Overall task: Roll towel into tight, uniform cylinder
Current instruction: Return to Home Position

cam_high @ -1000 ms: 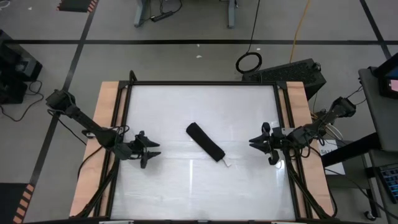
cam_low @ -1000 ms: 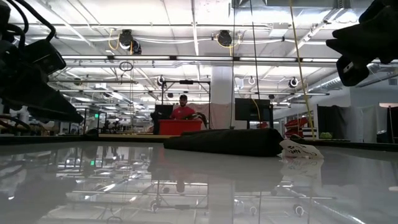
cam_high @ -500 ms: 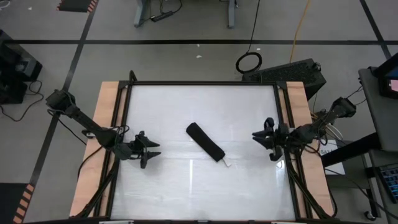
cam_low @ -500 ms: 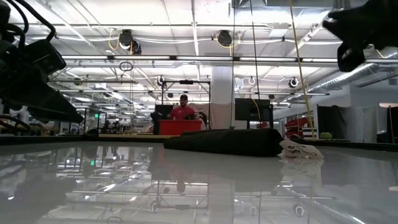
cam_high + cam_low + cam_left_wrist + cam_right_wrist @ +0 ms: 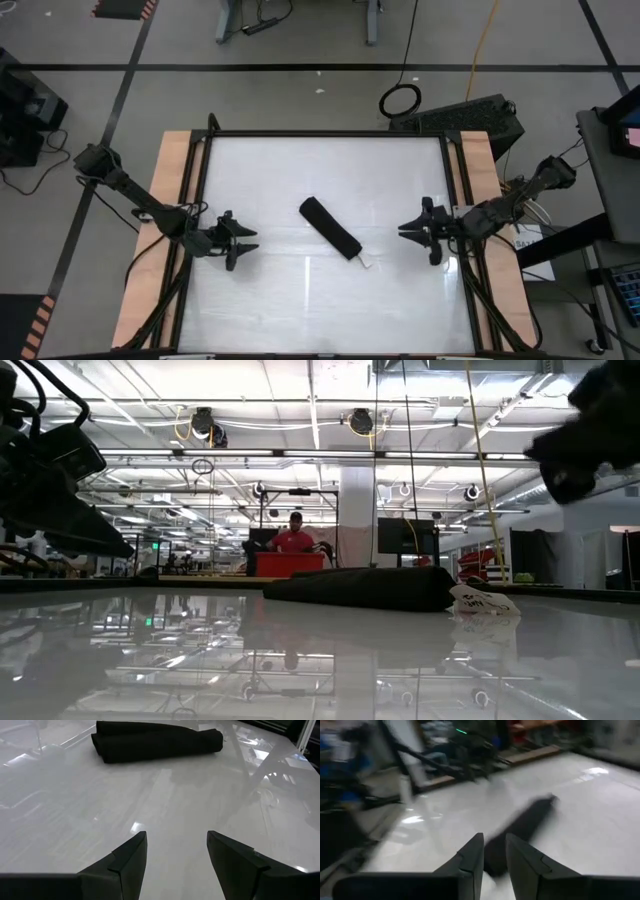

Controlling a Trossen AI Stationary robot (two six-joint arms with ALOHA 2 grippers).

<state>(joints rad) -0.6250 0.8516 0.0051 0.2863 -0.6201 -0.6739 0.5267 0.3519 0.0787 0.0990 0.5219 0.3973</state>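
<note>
The black towel (image 5: 330, 228) lies rolled into a short cylinder, slantwise on the white table near its middle. Its long side rests on the table, and the small white tag (image 5: 362, 264) sticks out at the near right end. The low view shows the roll (image 5: 360, 588) and tag (image 5: 483, 600) side on. My left gripper (image 5: 254, 241) waits open near the left edge, pointing at the roll (image 5: 157, 741). My right gripper (image 5: 402, 230) hovers near the right edge, facing the roll (image 5: 520, 832). Only a narrow gap shows between its fingers (image 5: 495, 836), with nothing in it.
Wooden side boards (image 5: 170, 210) and a black frame (image 5: 330, 133) border the glossy table top. Bare table lies between each gripper and the roll. In the room beyond the far edge, a person in red (image 5: 295, 538) stands at a desk.
My right gripper has tipped up and drawn slightly back toward the right edge, then tipped down and come back toward the towel. It is blurred now. The towel and my left gripper have kept still.
</note>
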